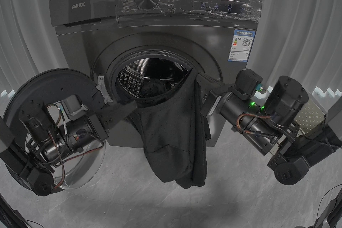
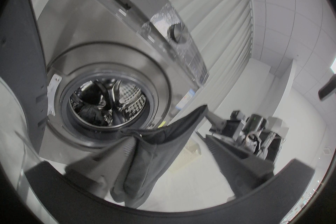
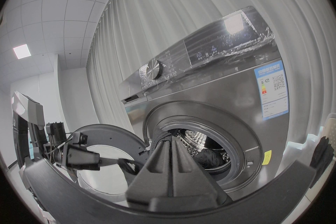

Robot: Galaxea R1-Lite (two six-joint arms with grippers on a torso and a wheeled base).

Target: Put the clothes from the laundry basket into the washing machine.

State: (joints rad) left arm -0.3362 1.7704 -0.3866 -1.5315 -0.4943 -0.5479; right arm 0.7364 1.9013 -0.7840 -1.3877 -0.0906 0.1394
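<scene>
A grey washing machine stands with its round door swung open to the left. Dark clothes lie in the drum. A black garment hangs in front of the drum's lower rim, held by my right gripper only. My right gripper is shut on its upper edge at the opening's right side; its fingers are pressed together. My left gripper is at the opening's lower left, and its fingers stand wide apart. The garment hangs against one of them.
A white perforated laundry basket sits low at the right behind my right arm, with a dark cloth in it. White curtains hang behind the machine. The grey floor lies open in front.
</scene>
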